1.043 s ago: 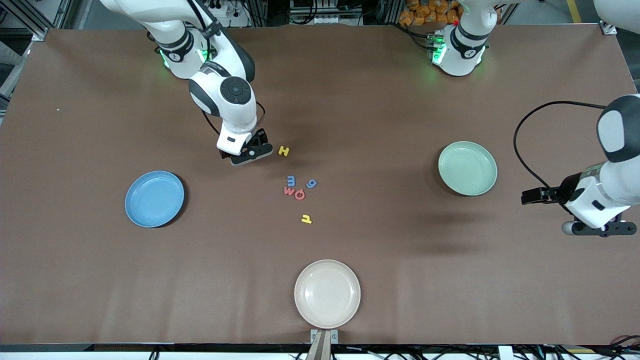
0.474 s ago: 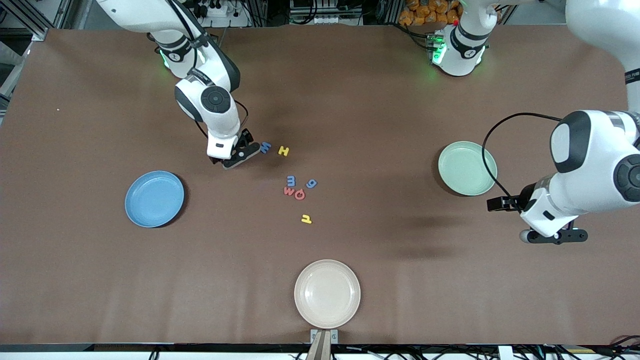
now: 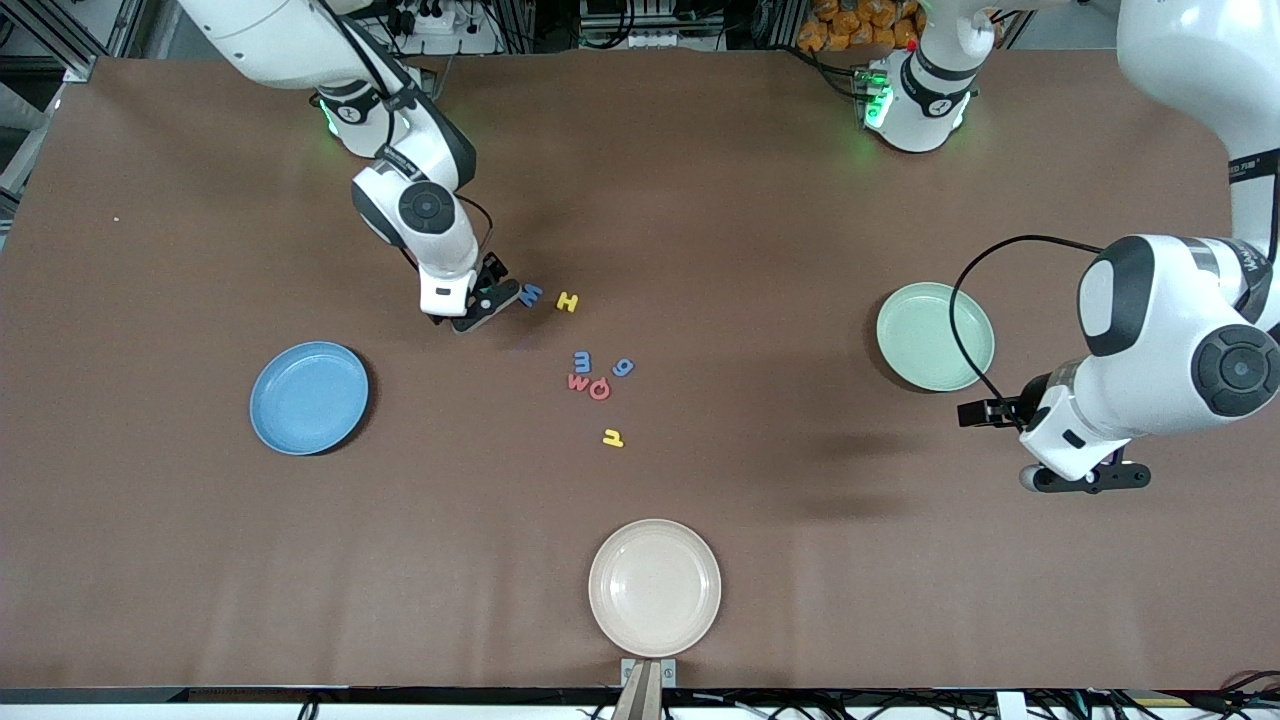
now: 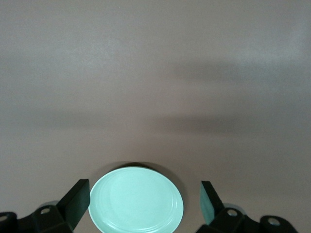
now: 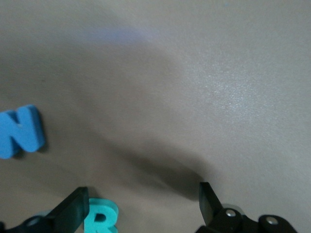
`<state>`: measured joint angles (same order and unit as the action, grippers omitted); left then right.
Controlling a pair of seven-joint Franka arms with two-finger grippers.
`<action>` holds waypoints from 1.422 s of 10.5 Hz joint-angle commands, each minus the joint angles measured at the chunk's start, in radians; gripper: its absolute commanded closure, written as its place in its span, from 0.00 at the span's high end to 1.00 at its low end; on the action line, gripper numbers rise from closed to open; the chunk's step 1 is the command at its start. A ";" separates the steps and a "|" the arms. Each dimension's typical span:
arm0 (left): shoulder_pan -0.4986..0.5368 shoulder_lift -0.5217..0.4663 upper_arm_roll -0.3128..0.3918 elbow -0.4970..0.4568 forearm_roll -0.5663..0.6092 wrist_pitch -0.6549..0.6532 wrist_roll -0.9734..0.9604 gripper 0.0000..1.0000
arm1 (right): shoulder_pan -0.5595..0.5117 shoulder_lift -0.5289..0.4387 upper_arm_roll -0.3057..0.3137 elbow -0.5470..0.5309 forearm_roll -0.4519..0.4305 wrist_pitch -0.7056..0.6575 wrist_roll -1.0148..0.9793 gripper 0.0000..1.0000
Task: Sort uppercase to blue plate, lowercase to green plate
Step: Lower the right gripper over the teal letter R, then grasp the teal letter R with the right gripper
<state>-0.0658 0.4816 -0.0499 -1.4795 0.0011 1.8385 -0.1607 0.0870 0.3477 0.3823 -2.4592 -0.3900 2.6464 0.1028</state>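
The right gripper point(image 3: 487, 306) hangs low over the bench point(image 3: 760, 200), its fingers point(image 5: 73, 213) spread apart and holding nothing; in the right wrist view the teal-green R point(image 5: 101, 219) lies on the bench just inside one finger, between the two, and the blue W point(image 3: 530, 294) lies just beside the fingers, toward the left arm's end. The yellow H point(image 3: 567, 301) sits next past the W on that same side. Nearer the front camera than those fingers lies a small cluster: the blue m point(image 3: 582, 361), the red w point(image 3: 578, 381) touching the red Q point(image 3: 599, 389), and the blue g point(image 3: 622, 367), with the yellow h point(image 3: 613, 437) nearer the camera still. The blue plate point(image 3: 309, 398) lies well apart from the right fingers, toward the right arm's end, with no letters on it. The left gripper point(image 3: 1085, 478) hovers with fingers point(image 4: 75, 204) open and empty; the green plate point(image 3: 935, 336) lies near them, also without letters. A cream-white plate point(image 3: 654, 587) sits at the bench edge closest to the camera
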 commanded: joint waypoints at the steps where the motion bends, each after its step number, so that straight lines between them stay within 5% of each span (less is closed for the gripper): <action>1: -0.017 0.008 0.004 0.011 -0.001 0.013 -0.026 1.00 | -0.024 0.017 0.009 -0.023 0.028 0.029 -0.028 0.99; 11: -0.019 0.023 0.002 0.011 0.000 0.028 -0.057 1.00 | -0.030 -0.081 0.020 -0.004 0.051 -0.101 -0.041 1.00; 15: -0.019 0.023 0.004 0.011 0.000 0.028 -0.059 1.00 | -0.020 -0.081 0.017 -0.004 0.282 -0.105 -0.228 1.00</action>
<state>-0.0810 0.5002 -0.0487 -1.4781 0.0011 1.8620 -0.1999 0.0741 0.2901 0.3891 -2.4527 -0.1707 2.5549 -0.0662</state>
